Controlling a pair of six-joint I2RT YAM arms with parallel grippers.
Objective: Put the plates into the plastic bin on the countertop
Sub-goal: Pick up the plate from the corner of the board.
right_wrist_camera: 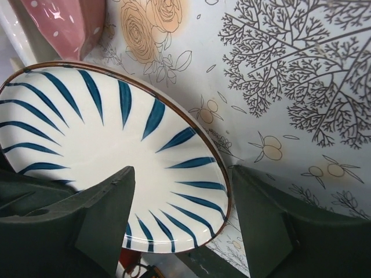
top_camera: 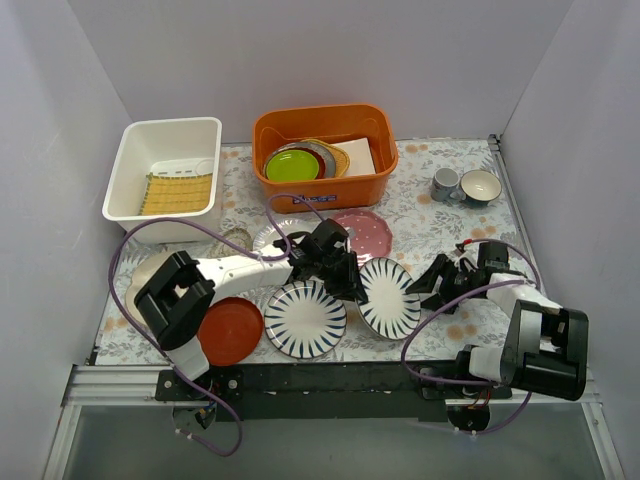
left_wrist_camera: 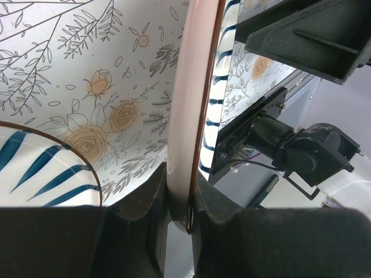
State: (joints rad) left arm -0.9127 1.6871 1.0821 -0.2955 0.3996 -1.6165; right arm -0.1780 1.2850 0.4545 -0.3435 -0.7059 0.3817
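Of two white plates with dark-blue stripes, one lies on the countertop (top_camera: 420, 215) in the near middle (top_camera: 304, 318) and one is held tilted to its right (top_camera: 390, 298). My left gripper (top_camera: 345, 275) is shut on the right striped plate's left rim; in the left wrist view that rim (left_wrist_camera: 191, 116) runs edge-on between the left gripper's (left_wrist_camera: 184, 202) fingers. My right gripper (top_camera: 435, 280) is open at the same plate's right edge, and the plate (right_wrist_camera: 104, 156) sits between the right gripper's (right_wrist_camera: 185, 197) spread fingers without touching them. A pink plate (top_camera: 362, 232) and a red-orange plate (top_camera: 230, 330) lie nearby. The white plastic bin (top_camera: 165, 165) stands at the back left.
An orange tub (top_camera: 325, 155) at the back middle holds a lime-green plate (top_camera: 292, 165) and other dishes. Two cups (top_camera: 465, 187) stand at the back right. A bamboo mat (top_camera: 178, 192) lies inside the bin. Purple cables loop over the left arm.
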